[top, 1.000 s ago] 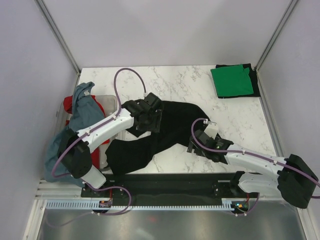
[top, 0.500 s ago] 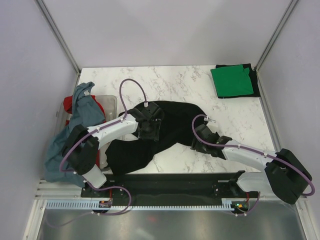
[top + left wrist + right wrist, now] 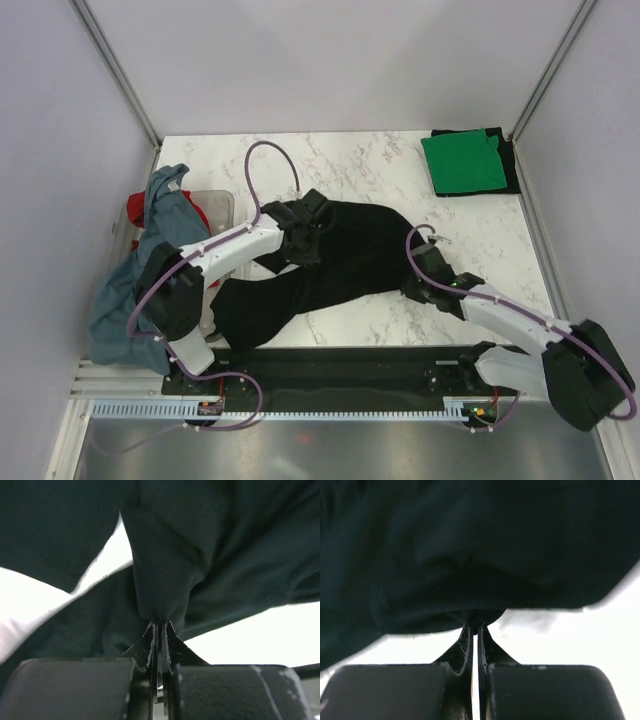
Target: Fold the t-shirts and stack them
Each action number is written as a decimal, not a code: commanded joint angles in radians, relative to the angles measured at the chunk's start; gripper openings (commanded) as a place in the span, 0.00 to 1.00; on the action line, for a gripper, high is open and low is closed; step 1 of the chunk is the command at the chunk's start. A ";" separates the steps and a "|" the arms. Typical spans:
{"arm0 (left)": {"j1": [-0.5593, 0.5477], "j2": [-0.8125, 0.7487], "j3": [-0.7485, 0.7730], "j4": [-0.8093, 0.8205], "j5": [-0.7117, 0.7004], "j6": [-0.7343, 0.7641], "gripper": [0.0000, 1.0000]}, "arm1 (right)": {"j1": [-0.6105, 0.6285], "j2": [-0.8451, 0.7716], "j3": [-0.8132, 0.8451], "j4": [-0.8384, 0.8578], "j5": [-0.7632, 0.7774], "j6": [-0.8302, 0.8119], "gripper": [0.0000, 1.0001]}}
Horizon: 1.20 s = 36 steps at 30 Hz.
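Note:
A black t-shirt (image 3: pixel 345 255) lies crumpled across the middle of the marble table (image 3: pixel 360 165). My left gripper (image 3: pixel 300 238) is at its left upper part, shut on a pinched fold of the black cloth (image 3: pixel 165 575), the left gripper's tips (image 3: pixel 160 623) pressed together. At the shirt's right edge my right gripper (image 3: pixel 425 284) is shut on the black hem (image 3: pixel 470 555), with the right gripper's tips (image 3: pixel 475 625) closed right under it. A folded green t-shirt (image 3: pixel 462 163) rests on a folded black one (image 3: pixel 510 165) at the back right. A grey-blue t-shirt (image 3: pixel 160 240) and a red t-shirt (image 3: pixel 140 208) hang over the bin.
A translucent plastic bin (image 3: pixel 222 205) stands at the table's left edge under the draped shirts. Grey walls close in the table on the left, right and back. The arms' black base rail (image 3: pixel 330 365) runs along the near edge.
Both grippers have closed on the black t-shirt. The left gripper lowered slightly. The right gripper moved to the right, to the shirt's right edge.

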 commanded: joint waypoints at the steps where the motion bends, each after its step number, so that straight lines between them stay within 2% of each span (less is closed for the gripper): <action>1: 0.034 -0.051 0.234 -0.094 -0.079 0.076 0.02 | -0.137 -0.177 0.002 -0.102 0.006 -0.056 0.00; 6: 0.156 -0.014 0.455 -0.173 0.017 0.167 0.02 | -0.292 -0.389 0.072 -0.321 0.011 -0.084 0.00; 9: 0.210 0.078 0.524 -0.199 0.082 0.214 0.02 | -0.294 -0.482 0.111 -0.410 0.025 -0.046 0.00; 13: 0.239 0.217 0.635 -0.233 0.044 0.248 0.02 | -0.295 -0.611 0.186 -0.510 0.086 0.031 0.00; 15: 0.256 0.313 0.673 -0.235 0.053 0.270 0.02 | -0.295 -0.637 0.223 -0.565 0.117 0.040 0.00; 19: 0.298 0.469 0.854 -0.273 0.055 0.291 0.02 | -0.295 -0.673 0.341 -0.651 0.218 0.050 0.00; 22: 0.316 0.607 1.019 -0.311 0.041 0.308 0.15 | -0.295 -0.688 0.384 -0.682 0.244 0.047 0.00; 23: 0.316 0.640 1.073 -0.346 0.055 0.302 0.38 | -0.295 -0.684 0.385 -0.679 0.235 0.045 0.00; 24: 0.302 0.667 1.172 -0.389 0.067 0.296 0.48 | -0.297 -0.674 0.385 -0.676 0.218 0.036 0.00; 25: 0.284 0.667 1.183 -0.425 0.046 0.291 0.54 | -0.295 -0.649 0.378 -0.670 0.203 0.030 0.00; 26: 0.257 0.636 1.160 -0.427 0.004 0.288 0.64 | -0.295 -0.638 0.367 -0.661 0.171 0.028 0.00; 27: 0.186 0.591 1.068 -0.414 -0.104 0.290 0.70 | -0.295 -0.627 0.352 -0.648 0.154 0.028 0.00; 29: 0.119 0.453 0.962 -0.387 -0.189 0.261 0.76 | -0.297 -0.630 0.294 -0.595 0.123 0.031 0.00; 31: 0.036 0.364 0.800 -0.378 -0.229 0.216 0.75 | -0.295 -0.627 0.251 -0.561 0.080 0.034 0.00; 32: 0.011 0.266 0.737 -0.365 -0.225 0.164 0.71 | -0.297 -0.621 0.240 -0.538 0.068 0.034 0.00; 33: -0.035 0.224 0.600 -0.326 -0.199 0.140 0.70 | -0.295 -0.606 0.234 -0.530 0.049 0.033 0.00; 35: -0.067 0.100 0.456 -0.255 -0.128 0.074 0.63 | -0.295 -0.593 0.221 -0.516 0.036 0.027 0.00; 36: -0.073 0.058 0.308 -0.159 -0.019 0.046 0.60 | -0.295 -0.587 0.218 -0.512 0.029 0.025 0.00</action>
